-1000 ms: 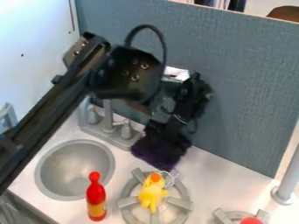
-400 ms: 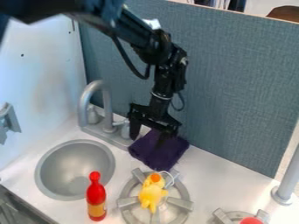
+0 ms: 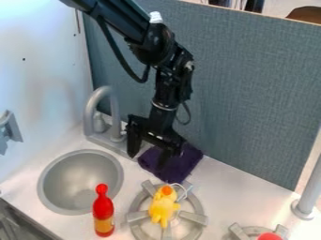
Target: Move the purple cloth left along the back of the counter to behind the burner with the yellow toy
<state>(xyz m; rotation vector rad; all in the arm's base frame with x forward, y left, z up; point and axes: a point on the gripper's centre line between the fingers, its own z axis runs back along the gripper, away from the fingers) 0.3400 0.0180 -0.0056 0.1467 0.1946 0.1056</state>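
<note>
My gripper (image 3: 148, 160) hangs open over the left part of a folded purple cloth (image 3: 182, 163), pointing down. One finger is at the cloth's left side near the faucet base and the other is over the middle of the cloth; whether they touch it I cannot tell. The cloth lies on the white counter against the blue-grey panel. Just in front of it, a yellow toy (image 3: 163, 206) with an orange tip lies on a grey stove burner (image 3: 138, 225). A red bottle (image 3: 103, 212) with a yellow label stands between sink and burner.
The round grey sink (image 3: 55, 166) and its faucet (image 3: 93, 105) are at the left. A second burner (image 3: 240, 231) with a red object (image 3: 270, 236) is at the lower right, and a grey post (image 3: 306, 199) rises at the right edge.
The arm has swung back and upward from the left foreground. Over the last half second the gripper has shifted slightly left. The cloth, toy and bottle have stayed put.
</note>
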